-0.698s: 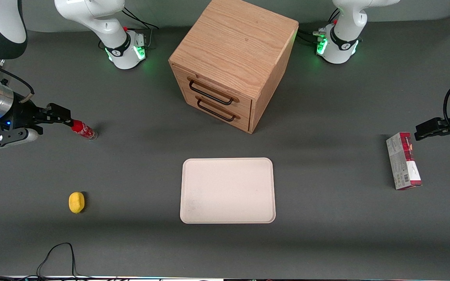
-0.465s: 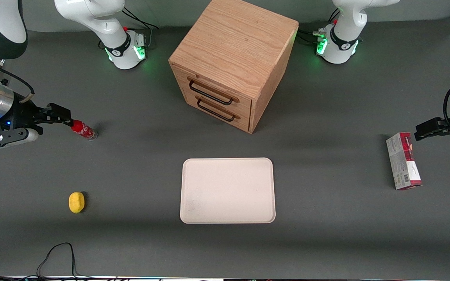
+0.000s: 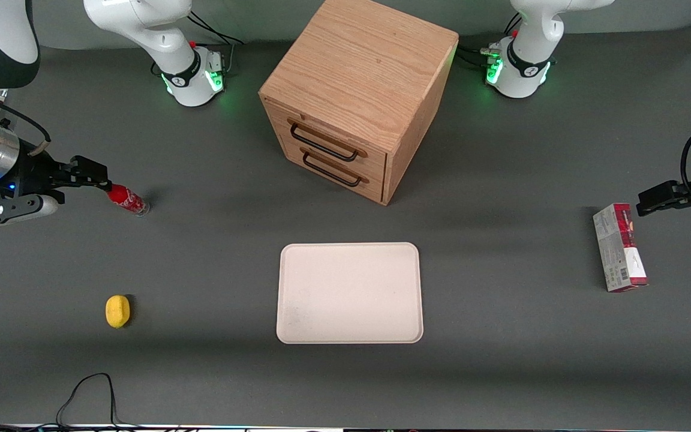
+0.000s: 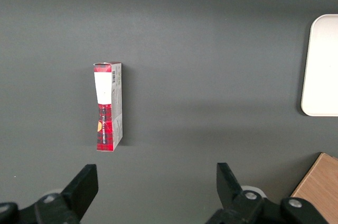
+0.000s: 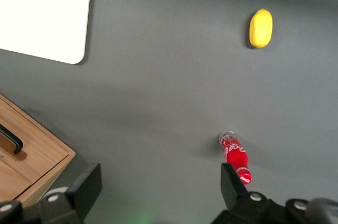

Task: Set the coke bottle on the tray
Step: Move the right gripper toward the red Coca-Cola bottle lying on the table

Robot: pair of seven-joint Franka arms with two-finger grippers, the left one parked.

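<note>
The coke bottle (image 3: 128,200) is small and red with white script and a clear base. It rests on the dark table toward the working arm's end, and it also shows in the right wrist view as coke bottle (image 5: 236,156). My right gripper (image 3: 97,176) hovers high above the level of its cap, farther toward that end of the table. The gripper (image 5: 158,187) is open, with nothing between its fingers; the fingertips are far above the cap. The cream tray (image 3: 349,293) lies flat and bare near the table's middle, nearer the front camera than the cabinet.
A wooden drawer cabinet (image 3: 357,96) with two black handles stands farther from the front camera than the tray. A yellow lemon (image 3: 117,311) lies nearer the camera than the bottle. A red-and-grey carton (image 3: 619,247) lies toward the parked arm's end.
My gripper has drifted very slightly away from the front camera. The bottle, tray and other things have not moved.
</note>
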